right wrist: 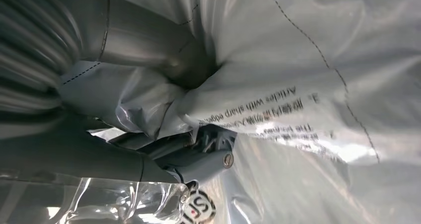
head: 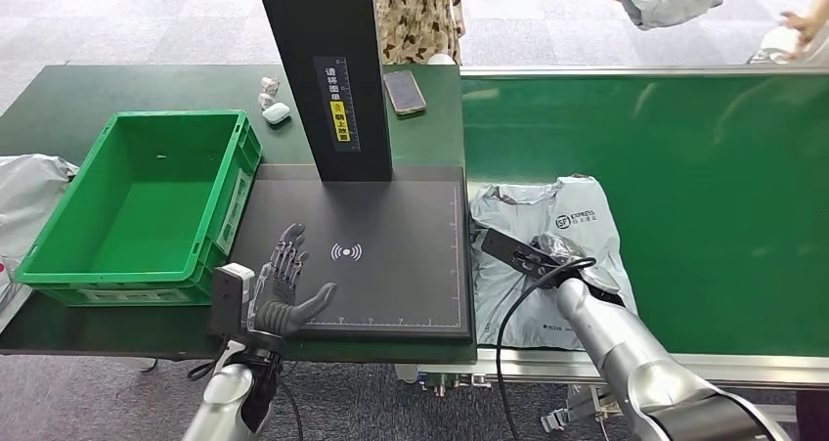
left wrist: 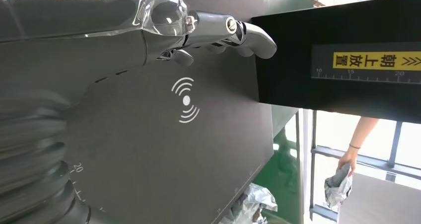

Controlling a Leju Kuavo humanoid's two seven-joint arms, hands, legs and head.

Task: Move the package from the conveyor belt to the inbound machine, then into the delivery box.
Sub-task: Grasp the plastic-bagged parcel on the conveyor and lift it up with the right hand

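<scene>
while the left hand hovers spread, the right hand grips the package.

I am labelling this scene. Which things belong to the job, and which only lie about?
Job:
grey package, gripped by right hand
conveyor belt
inbound machine
green box

Lying about:
phone
earbud case

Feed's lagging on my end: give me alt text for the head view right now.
The right hand grips a grey courier package lying on the green conveyor belt. The left hand rests open over the black inbound machine's scan pad, beside an empty green delivery box. A phone lies behind the pad.
</scene>
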